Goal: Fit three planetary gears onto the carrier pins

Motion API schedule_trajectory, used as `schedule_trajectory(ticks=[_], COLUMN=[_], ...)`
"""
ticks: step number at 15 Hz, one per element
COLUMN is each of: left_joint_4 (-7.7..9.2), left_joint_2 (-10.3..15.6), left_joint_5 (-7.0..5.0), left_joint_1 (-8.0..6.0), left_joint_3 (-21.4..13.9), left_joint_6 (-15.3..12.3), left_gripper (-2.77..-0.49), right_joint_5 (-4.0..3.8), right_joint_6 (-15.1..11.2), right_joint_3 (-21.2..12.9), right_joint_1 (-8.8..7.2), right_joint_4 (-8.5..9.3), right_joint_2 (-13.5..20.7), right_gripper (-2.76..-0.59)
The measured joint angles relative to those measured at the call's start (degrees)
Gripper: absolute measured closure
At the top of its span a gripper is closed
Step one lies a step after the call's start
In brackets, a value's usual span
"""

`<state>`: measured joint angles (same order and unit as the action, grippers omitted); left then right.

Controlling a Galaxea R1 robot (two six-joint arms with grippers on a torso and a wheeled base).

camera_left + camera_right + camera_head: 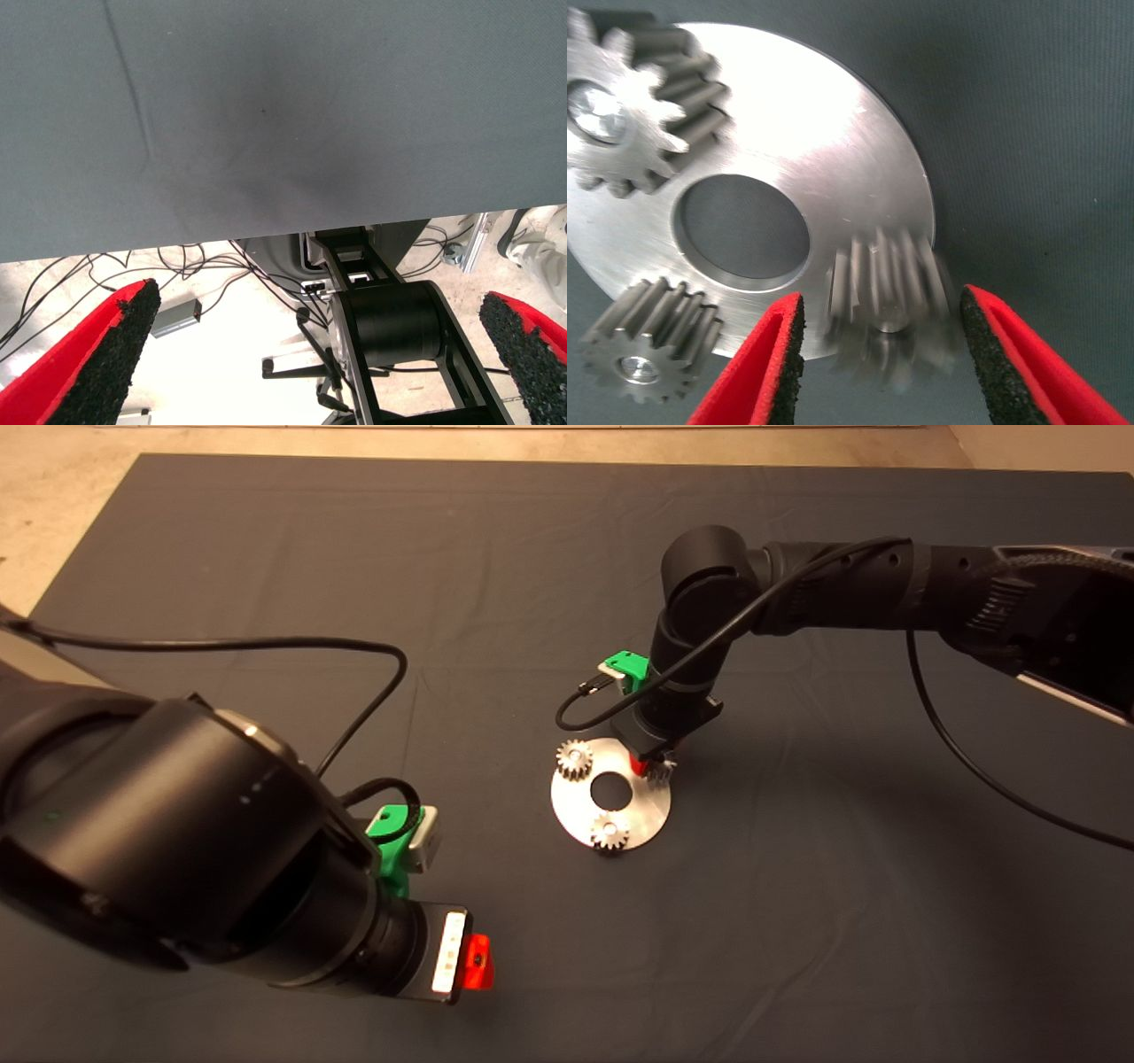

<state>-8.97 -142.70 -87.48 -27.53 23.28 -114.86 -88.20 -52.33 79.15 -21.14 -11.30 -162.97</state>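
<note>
Right gripper (879, 354) fingers spread around the third gear (890, 305), apparently not touching it, on the plate (833, 150); left gripper (319, 354) fingers wide, parked

Two black, rounded arms are seen, each trailed by a thin black cable. A green bracket (631, 666) is mounted at each wrist. Red fingers (757, 367) are lined with rough black pads.
</note>
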Motion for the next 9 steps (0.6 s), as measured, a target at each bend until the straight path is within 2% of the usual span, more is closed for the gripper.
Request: schedule_trajectory(ticks=[2,3,5,6,9], left_joint_4=[0.02,0.02,0.02,0.00,0.02], left_joint_2=[-0.01,-0.02,-0.05,-0.16,-0.33], left_joint_5=[0.00,0.02,0.02,0.00,0.02], left_joint_1=[0.00,0.00,0.00,0.00,0.00], left_joint_3=[0.00,0.00,0.04,0.13,0.24], left_joint_6=[0.01,0.02,0.01,0.01,0.02], left_gripper=[-2.62,-2.62,-2.62,-2.62,-2.62], right_joint_5=[0.52,0.55,0.50,0.50,0.63], right_joint_6=[0.00,0.02,0.00,-0.01,-0.28], right_joint_3=[-0.35,-0.38,-0.66,-1.01,-3.74], right_joint_1=[-0.30,-0.38,-0.60,-0.90,-2.86], right_joint_4=[0.09,0.09,0.12,0.16,0.41], right_joint_2=[-0.10,-0.08,0.04,0.12,1.34], right_gripper=[-1.29,-1.40,-1.44,-1.55,-1.67])
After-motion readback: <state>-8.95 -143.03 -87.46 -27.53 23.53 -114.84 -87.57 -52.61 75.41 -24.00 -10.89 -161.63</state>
